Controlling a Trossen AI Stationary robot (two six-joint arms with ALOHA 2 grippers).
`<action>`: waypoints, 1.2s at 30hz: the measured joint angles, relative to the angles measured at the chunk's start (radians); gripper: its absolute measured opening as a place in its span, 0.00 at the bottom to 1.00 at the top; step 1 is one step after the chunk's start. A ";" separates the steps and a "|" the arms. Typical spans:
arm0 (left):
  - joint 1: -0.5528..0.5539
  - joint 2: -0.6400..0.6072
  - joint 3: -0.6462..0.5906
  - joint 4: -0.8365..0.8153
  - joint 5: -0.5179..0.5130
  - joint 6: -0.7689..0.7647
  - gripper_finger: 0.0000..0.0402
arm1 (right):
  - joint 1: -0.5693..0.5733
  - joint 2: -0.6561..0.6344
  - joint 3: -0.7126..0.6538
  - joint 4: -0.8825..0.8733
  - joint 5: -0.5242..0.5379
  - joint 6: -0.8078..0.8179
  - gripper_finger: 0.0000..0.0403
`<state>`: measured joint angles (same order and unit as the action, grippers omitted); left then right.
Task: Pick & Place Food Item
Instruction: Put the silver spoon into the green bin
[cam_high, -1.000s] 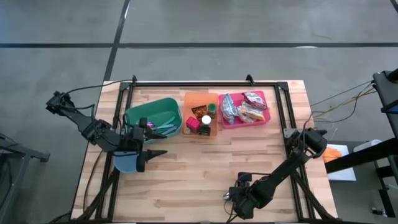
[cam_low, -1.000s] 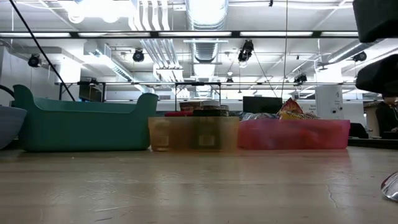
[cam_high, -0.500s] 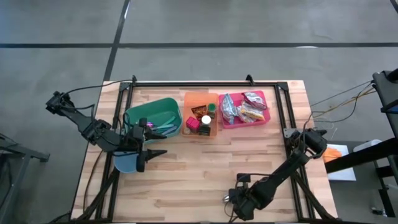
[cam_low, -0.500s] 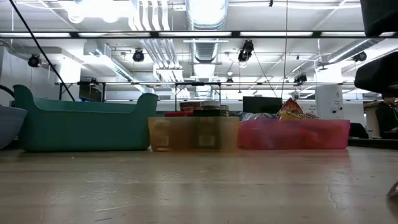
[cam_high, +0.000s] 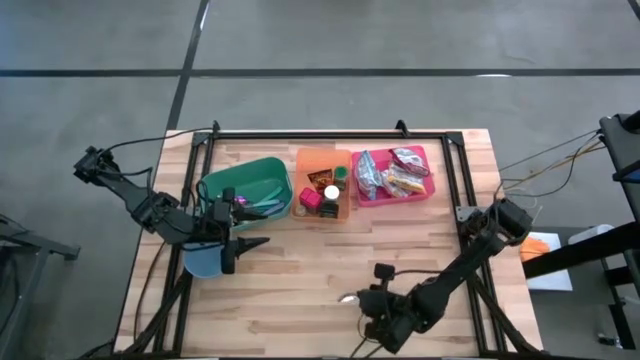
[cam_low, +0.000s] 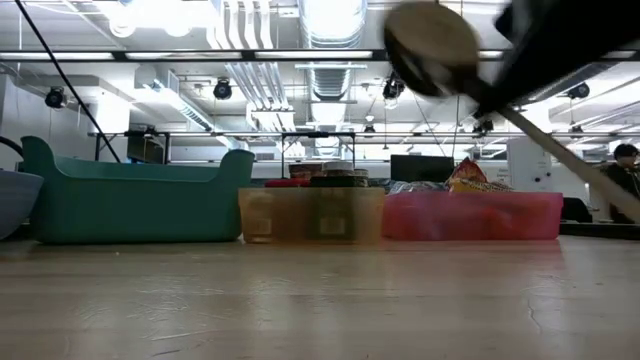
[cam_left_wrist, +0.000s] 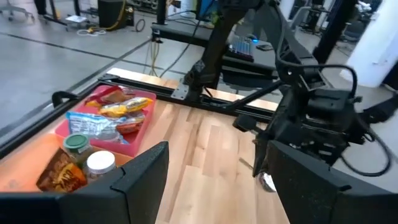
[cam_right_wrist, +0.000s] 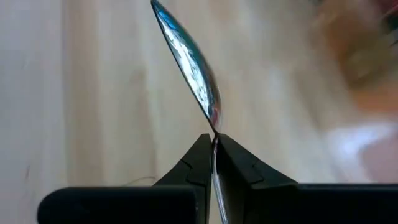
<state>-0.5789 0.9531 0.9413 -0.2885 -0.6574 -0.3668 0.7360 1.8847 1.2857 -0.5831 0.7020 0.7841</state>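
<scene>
Right gripper tips pinching apparent spoon

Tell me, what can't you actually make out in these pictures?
- Low view: the spoon held in the right gripper is blurred, its handle cut off by the edge.
- High view: the spoon is too small to read.
- High view: the blue bowl is partly hidden by the left gripper.
- Low view: the green bin hides its contents.

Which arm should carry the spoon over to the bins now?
Right. Its pincer is already shut on the spoon, lifted off the table. The left pincer sits open by the green bin.
</scene>
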 joint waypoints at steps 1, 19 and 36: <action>0.000 0.000 0.000 0.000 -0.007 0.000 0.67 | -0.006 -0.016 0.000 0.014 0.033 -0.007 0.03; 0.025 0.000 -0.185 0.345 -0.005 0.108 0.67 | -0.178 -0.155 0.000 0.698 0.226 -0.566 0.03; 0.025 0.155 -0.194 0.580 0.109 0.424 0.67 | -0.374 -0.148 0.001 1.206 -0.263 -0.843 0.04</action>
<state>-0.5537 1.1083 0.7469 0.2913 -0.5486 0.0569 0.3621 1.7367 1.2865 0.6231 0.4386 -0.0584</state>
